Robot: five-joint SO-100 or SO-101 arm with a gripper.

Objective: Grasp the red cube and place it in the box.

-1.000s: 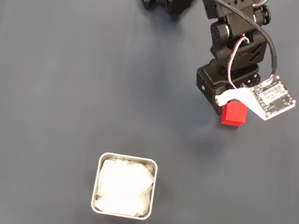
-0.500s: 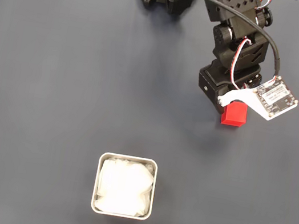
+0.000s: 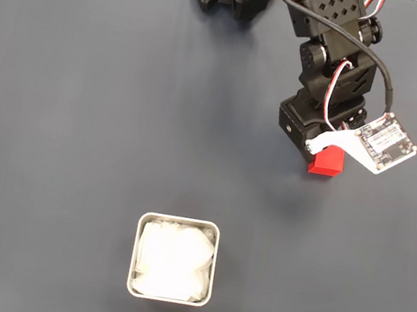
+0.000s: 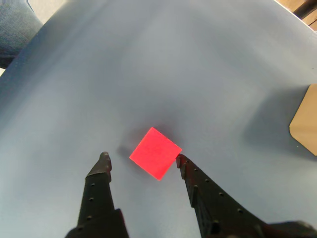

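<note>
Right now the end effector is spread open in the wrist view, with the red cube on the grey tabletop between its fingertips, the right fingertip touching a corner. From the fixed view, the red cube lies well apart from the box, at about 1 o'clock.

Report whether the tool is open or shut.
Open. In the wrist view the tool has its fingers spread, the red cube lying between their tips.
</note>
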